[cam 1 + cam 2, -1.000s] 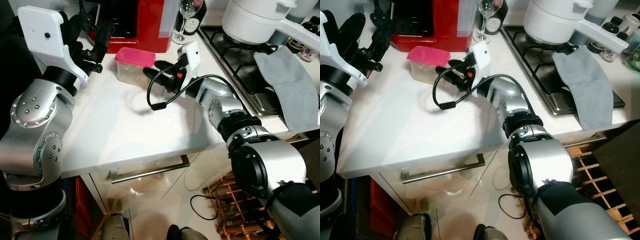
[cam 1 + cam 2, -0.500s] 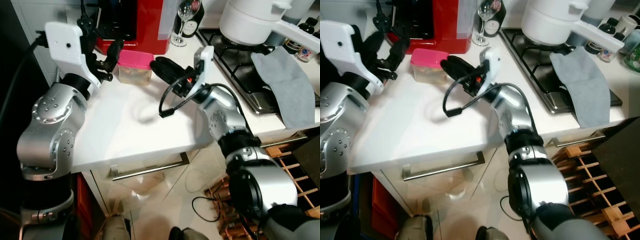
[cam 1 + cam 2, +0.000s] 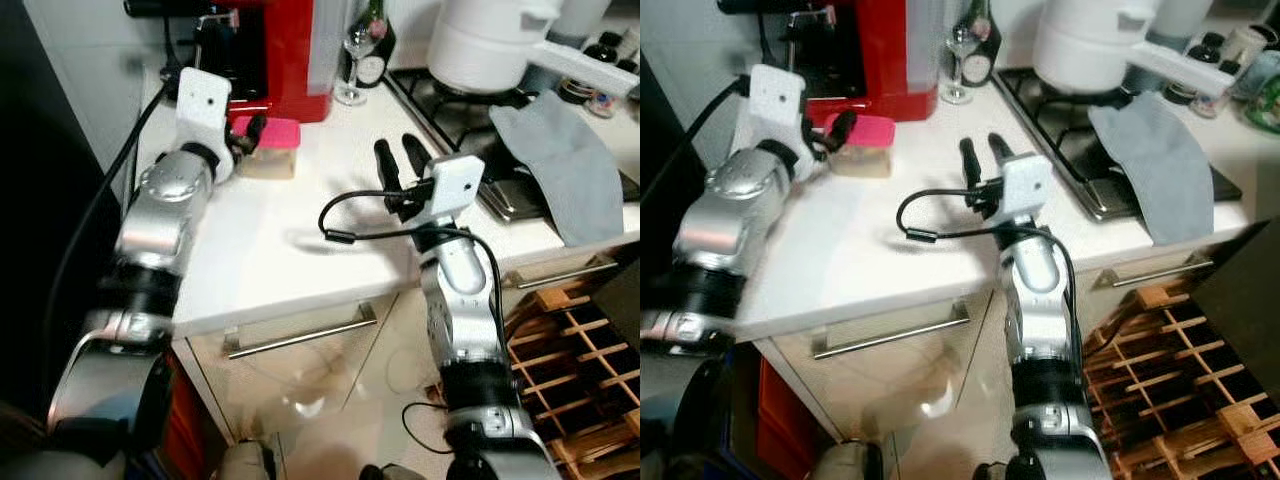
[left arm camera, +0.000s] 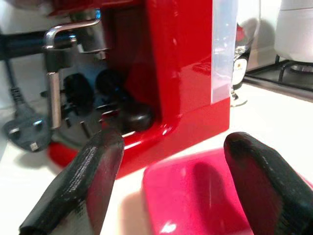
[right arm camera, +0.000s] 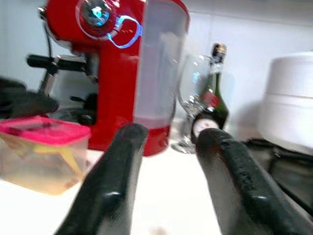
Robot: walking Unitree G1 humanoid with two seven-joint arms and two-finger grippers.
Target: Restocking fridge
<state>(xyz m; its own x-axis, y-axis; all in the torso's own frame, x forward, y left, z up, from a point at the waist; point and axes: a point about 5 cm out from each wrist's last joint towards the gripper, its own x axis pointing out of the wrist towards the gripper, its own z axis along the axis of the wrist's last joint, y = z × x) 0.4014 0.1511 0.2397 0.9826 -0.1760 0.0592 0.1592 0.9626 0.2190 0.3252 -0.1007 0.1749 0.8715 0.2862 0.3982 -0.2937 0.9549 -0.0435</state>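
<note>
Pink-lidded container (image 3: 268, 148) just in front of the red coffee machine (image 3: 285, 50), left gripper (image 4: 171, 181) spread over its lid, right gripper (image 3: 402, 160) empty, parted; grabbing the lid alone may pop it.

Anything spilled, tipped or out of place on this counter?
One oddity: a grey cloth lies draped over the hob's edge beside the white pot. The pink-lidded container and wine glass stand upright; no spill shows.
</note>
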